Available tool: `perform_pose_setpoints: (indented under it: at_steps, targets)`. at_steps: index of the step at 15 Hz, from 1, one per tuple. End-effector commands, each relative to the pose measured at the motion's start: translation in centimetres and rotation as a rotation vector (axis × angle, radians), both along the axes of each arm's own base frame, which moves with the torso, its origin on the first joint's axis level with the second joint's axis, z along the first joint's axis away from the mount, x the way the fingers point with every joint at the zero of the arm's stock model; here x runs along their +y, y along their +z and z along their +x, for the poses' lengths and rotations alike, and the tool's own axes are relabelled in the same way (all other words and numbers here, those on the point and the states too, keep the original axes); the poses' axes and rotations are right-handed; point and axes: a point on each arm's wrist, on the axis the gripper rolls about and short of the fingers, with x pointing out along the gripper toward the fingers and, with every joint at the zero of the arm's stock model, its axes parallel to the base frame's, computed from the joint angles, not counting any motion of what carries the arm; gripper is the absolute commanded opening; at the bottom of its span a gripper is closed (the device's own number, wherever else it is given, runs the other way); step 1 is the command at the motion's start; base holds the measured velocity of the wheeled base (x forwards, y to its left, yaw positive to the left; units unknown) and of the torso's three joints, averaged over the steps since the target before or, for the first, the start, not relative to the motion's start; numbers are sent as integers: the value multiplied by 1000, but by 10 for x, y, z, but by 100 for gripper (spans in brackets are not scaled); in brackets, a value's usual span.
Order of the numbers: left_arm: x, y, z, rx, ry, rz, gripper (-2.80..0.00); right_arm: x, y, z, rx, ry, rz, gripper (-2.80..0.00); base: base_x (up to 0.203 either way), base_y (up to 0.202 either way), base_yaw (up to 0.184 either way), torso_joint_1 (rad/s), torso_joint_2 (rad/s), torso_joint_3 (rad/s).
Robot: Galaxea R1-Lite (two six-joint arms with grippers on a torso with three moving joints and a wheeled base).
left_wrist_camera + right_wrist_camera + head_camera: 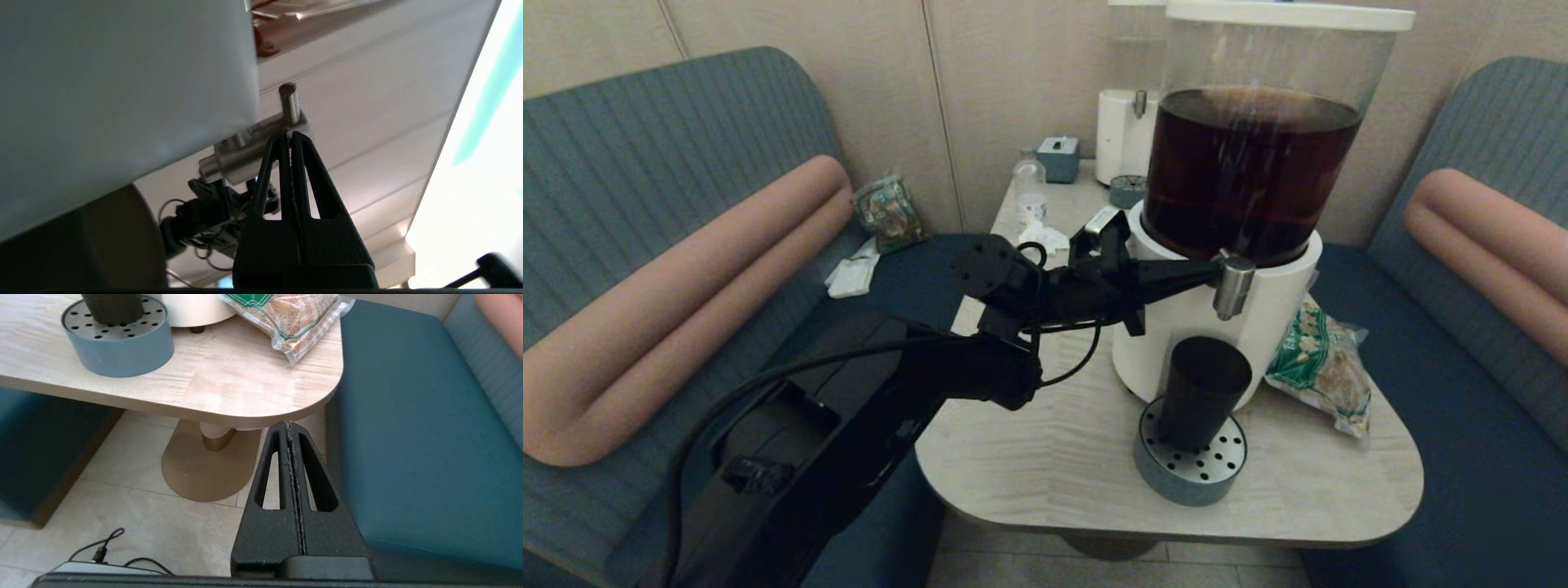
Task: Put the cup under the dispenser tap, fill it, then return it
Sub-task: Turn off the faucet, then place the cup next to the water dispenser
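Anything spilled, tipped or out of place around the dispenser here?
Nothing stands out. The cup stands upright on the drip tray below the dispenser tap, with no spill visible on the table. The left tool, shut, is at the tap; the right tool hangs shut below the table edge.

head view high, wrist views close

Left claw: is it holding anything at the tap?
Nothing held. The left claw is shut, its tips pressed against the dispenser tap; the cup stands free below.
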Motion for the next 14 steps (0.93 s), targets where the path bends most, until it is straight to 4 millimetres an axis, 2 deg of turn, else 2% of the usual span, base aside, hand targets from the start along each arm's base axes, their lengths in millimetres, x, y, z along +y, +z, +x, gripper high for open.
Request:
perform_pose_setpoints:
  at_steps: [1, 5, 7, 8, 10, 12, 14]
  targets:
    - [15, 29, -14, -6, 13, -17, -280, 0, 0, 0, -1, 0, -1, -280, 0, 0, 0, 0, 0, 0]
    - [42, 65, -45, -1, 28, -14, -280, 0, 0, 0, -1, 0, -1, -280, 0, 0, 0, 0, 0, 0]
    - [69, 80, -45, -43, 91, -27, -280, 0, 0, 0, -1, 0, -1, -280, 0, 0, 0, 0, 0, 0]
    - [93, 88, -40, -79, 156, -36, -280, 0, 0, 0, -1, 0, -1, -280, 0, 0, 0, 0, 0, 0]
    - [148, 118, -50, -144, 276, -53, -280, 0, 0, 0, -1, 0, 0, -280, 0, 0, 0, 0, 0, 0]
    - [213, 146, -74, -199, 425, -40, -280, 0, 0, 0, -1, 0, -1, -280, 0, 0, 0, 0, 0, 0]
    - [272, 168, -112, -239, 571, 17, -280, 0, 0, 0, -1, 0, -1, -280, 0, 0, 0, 0, 0, 0]
